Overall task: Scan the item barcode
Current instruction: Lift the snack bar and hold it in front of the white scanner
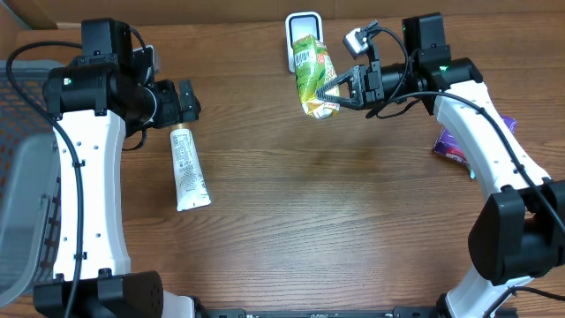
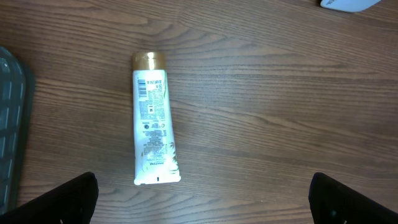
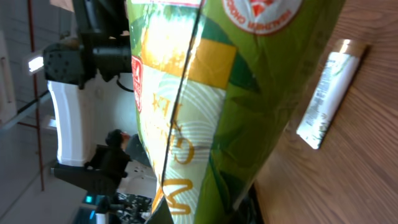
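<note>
Nearest on the wooden table (image 1: pixel 353 230) lies a white tube (image 1: pixel 188 168) with a gold cap, flat on its side, cap end pointing away and its printed back label facing up. A grey basket (image 1: pixel 22 177) sits at the table's left edge, and a purple packet (image 1: pixel 455 143) lies to the right beside the right arm. The left gripper (image 1: pixel 188 100) hangs over the tube's cap end with its jaws spread wide, holding nothing. Further back, the right gripper (image 1: pixel 334 91) has its jaws pinching the lower edge of a green snack pouch (image 1: pixel 313 75), held up off the table and slightly tilted. The pouch hangs just in front of the white barcode scanner (image 1: pixel 303 35) standing at the far edge.
</note>
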{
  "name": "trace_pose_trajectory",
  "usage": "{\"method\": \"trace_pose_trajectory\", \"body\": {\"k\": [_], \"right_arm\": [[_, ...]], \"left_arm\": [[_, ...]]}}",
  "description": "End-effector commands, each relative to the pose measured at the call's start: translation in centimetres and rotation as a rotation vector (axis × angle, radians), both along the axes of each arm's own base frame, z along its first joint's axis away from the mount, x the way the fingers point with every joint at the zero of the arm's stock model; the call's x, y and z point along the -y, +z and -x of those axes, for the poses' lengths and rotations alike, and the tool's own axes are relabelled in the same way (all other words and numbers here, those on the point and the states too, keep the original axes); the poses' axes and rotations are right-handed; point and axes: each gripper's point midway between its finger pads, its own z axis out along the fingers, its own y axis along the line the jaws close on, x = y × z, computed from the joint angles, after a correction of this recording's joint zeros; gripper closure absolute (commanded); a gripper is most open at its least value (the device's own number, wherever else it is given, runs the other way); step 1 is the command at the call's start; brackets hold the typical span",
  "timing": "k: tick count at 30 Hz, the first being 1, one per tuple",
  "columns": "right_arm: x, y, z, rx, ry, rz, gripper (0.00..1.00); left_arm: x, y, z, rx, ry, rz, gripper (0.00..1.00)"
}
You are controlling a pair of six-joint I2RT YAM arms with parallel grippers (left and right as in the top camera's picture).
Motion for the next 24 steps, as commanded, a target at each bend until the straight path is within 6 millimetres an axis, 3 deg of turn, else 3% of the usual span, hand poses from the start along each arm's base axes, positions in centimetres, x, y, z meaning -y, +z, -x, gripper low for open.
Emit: {"method": "trace_pose_trajectory", "body": {"k": [1,9,19,24], "right_arm": [[0.2,3.1,1.2,0.009,0.062,-0.07,0.96],[0.0,4.6,0.3,0.001,0.063,-0.065,0.96],[-0.1,9.0,-0.5,0.124,0.067,-0.076,0.96],[-0.9,8.5,-0.9,0.157,0.059,-0.084,0.96]], "left_arm": [[0.3,-0.2,-0.3,-0.002,-0.005,0.005,0.01],[0.3,-0.2,-0.3,-0.002,-0.005,0.005,0.0],[0.3,-0.2,-0.3,-0.002,-0.005,0.005,0.0],[0.3,-0.2,-0.3,-0.002,-0.005,0.005,0.01]]}}
